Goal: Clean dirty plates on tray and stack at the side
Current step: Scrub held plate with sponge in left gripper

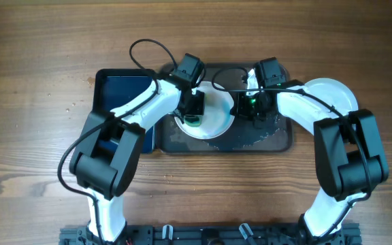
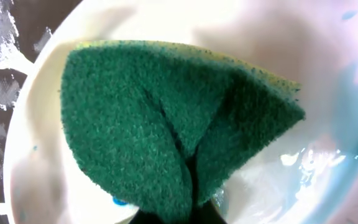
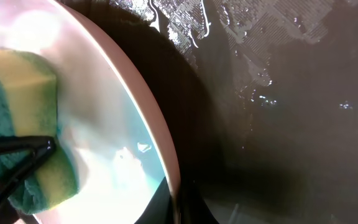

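Pinching a folded sponge (image 2: 166, 124), the left pincer (image 1: 192, 117) presses it onto the white plate (image 1: 216, 119). The sponge has a coarse green scouring face and soft yellow foam behind. The plate is round, glossy and shallow, with pale blue smears and wet glints near its edge. It sits in the tray's left half. The right pincer (image 1: 254, 114) is clamped on the plate's right rim; in the right wrist view the rim runs down between its dark fingers. The tray (image 1: 281, 139) is dark, rectangular with rounded corners, and wet, with white suds streaked over its textured floor. A second plate (image 1: 335, 95), white and clean-looking, lies on the desk (image 1: 39, 68) just right of the tray. A dark blue tub (image 1: 121, 92) touches the tray's left side. The desk is brown wood with plain grain.
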You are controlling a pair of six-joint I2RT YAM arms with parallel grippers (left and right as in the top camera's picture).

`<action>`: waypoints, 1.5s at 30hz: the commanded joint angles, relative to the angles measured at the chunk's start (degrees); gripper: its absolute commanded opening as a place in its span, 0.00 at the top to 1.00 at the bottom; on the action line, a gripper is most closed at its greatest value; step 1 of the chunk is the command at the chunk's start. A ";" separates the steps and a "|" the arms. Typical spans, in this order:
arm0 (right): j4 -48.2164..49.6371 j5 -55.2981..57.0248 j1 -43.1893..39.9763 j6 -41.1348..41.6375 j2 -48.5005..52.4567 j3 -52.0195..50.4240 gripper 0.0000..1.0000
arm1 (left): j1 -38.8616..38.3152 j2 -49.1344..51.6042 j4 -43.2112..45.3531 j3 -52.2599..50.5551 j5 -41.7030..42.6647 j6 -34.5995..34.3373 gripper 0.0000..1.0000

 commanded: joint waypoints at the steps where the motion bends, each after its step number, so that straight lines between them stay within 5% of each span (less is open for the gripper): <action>1: 0.37 -0.13 0.24 1.14 1.05 1.27 0.96 | 0.04 2.19 1.92 -3.08 -4.07 -0.74 0.96; 5: 0.46 -0.11 0.24 1.11 1.05 1.27 0.96 | 0.20 2.19 5.11 -3.06 14.10 7.43 0.96; 8: 0.46 -0.11 0.24 1.11 1.05 1.27 0.96 | 0.26 2.19 7.13 -3.06 16.44 7.17 0.96; 16: 0.39 -0.09 0.24 1.09 1.07 1.27 0.96 | 0.28 2.19 10.91 -3.08 -16.57 -2.19 0.96; 20: 0.37 -0.09 0.24 1.05 1.05 1.27 0.96 | 0.26 2.19 9.11 -3.08 -21.81 -5.51 0.96; 24: 0.39 -0.07 0.24 1.07 1.05 1.27 0.96 | 0.26 2.19 2.97 -3.08 -9.75 -4.04 0.96; 29: 0.42 -0.09 0.24 1.09 1.05 1.27 0.96 | 0.28 2.19 -2.40 -3.08 16.15 8.13 0.96; 34: 0.35 -0.11 0.24 1.11 1.07 1.27 0.96 | 0.37 2.19 4.72 -3.08 17.79 8.74 0.96; 37: 0.31 -0.11 0.24 1.11 1.05 1.27 0.96 | 0.61 2.19 10.91 -3.06 10.60 6.67 0.96; 40: 0.33 -0.09 0.24 1.09 1.07 1.27 0.96 | 0.76 2.19 13.81 -3.08 -7.23 -0.26 0.96; 45: 0.33 0.13 0.26 1.09 1.05 1.27 0.96 | 0.74 2.19 9.75 -3.08 -27.23 -8.37 0.96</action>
